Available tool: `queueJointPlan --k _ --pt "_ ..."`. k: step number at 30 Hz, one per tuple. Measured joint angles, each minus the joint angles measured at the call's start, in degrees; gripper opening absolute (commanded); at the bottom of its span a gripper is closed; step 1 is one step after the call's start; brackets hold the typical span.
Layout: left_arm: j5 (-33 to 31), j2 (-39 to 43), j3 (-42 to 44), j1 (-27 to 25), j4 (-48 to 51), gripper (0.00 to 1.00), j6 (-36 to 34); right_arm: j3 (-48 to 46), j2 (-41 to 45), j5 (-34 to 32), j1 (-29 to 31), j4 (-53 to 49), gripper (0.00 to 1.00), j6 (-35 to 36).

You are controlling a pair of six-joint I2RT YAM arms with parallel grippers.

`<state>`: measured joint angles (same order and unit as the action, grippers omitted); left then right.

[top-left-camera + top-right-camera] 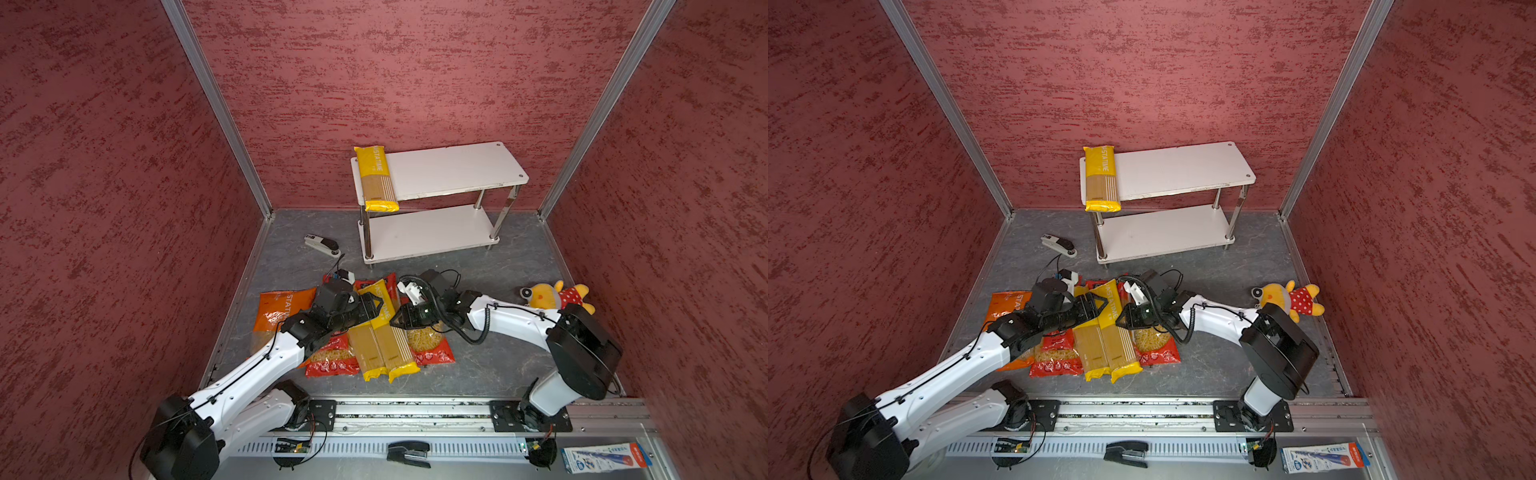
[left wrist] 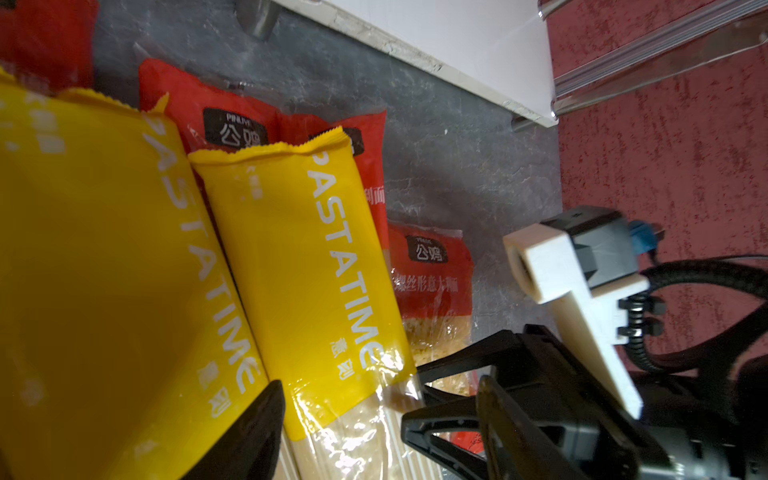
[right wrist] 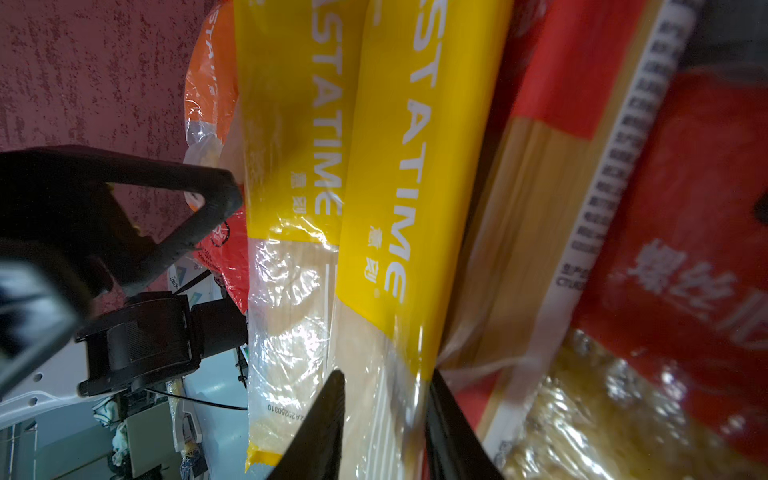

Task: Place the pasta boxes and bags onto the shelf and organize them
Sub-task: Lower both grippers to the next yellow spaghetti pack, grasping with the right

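The left gripper [image 1: 378, 307] hangs with its jaws spread wide over the printed end of a long yellow spaghetti pack [image 1: 398, 349]. In the left wrist view the pack lies between its two fingers. The right gripper [image 3: 386, 386] meets the same pack from the opposite side. Its jaws stand only a little apart, framing the pack's clear stretch, and it is not possible to tell whether they pinch it.

This pack lies on top of a pile on the grey floor [image 1: 498, 365], touching a second yellow pack [image 1: 365, 345]. Under them are two red short-pasta bags [image 1: 332, 363] and red spaghetti packs [image 1: 390, 279], mostly covered; an orange bag lies at the left of the pile.

A stapler [image 1: 322, 245] lies behind the pile, to the left of the shelf [image 1: 453, 170]. A plush toy [image 1: 557, 297] sits well off to the right.

The shelf stands at the back, with two white boards on chrome posts. A third yellow pack [image 1: 376, 178] lies across the left end of the top board, overhanging its front edge.
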<state>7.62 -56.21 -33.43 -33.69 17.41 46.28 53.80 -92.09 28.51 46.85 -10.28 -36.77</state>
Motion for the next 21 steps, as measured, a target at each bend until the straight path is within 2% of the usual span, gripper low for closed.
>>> queueJointPlan --k 7,13,21 --pt "-1.20 3.30 2.08 0.76 0.83 0.72 0.42 7.02 0.46 -5.75 -0.15 -7.54 0.42 4.35" --pt "-1.27 5.75 2.08 3.87 1.27 0.72 0.24 14.40 -3.96 -7.17 -0.85 -8.02 0.42 7.39" --pt "-0.17 4.31 2.19 3.65 0.42 0.72 0.26 13.88 -10.49 -6.71 -1.31 -7.63 0.42 7.43"
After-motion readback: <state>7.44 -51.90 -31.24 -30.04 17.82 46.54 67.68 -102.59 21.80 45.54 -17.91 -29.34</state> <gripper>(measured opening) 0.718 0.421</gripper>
